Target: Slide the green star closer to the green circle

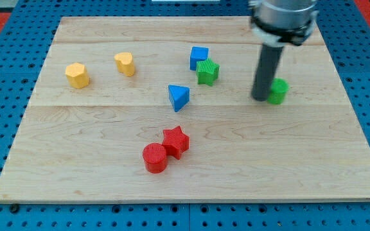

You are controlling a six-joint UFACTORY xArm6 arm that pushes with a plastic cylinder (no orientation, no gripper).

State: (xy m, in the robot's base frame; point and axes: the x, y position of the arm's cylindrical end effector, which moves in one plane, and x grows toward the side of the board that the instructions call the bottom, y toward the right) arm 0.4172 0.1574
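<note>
Fingers are lacking on this arm, so nothing is being grasped; my tip (pixel 260 97) is resting on the surface (pixel 268 167) against the 9 o'clock side of the green circle (pixel 278 91). The green star (pixel 207 72) is sitting apart toward 9 o'clock, touching a blue block (pixel 199 57). Any drift toward 3 o'clock is risking shoving the circle away, and rounding behind the star is risking catching that blue block, skewing the push.

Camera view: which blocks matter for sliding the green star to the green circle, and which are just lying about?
In the job:
green star, beside the blue cube
green circle, at the view's right
my tip, just left of the green circle

Lying about:
blue cube
blue triangle
red star
red circle
two yellow blocks
</note>
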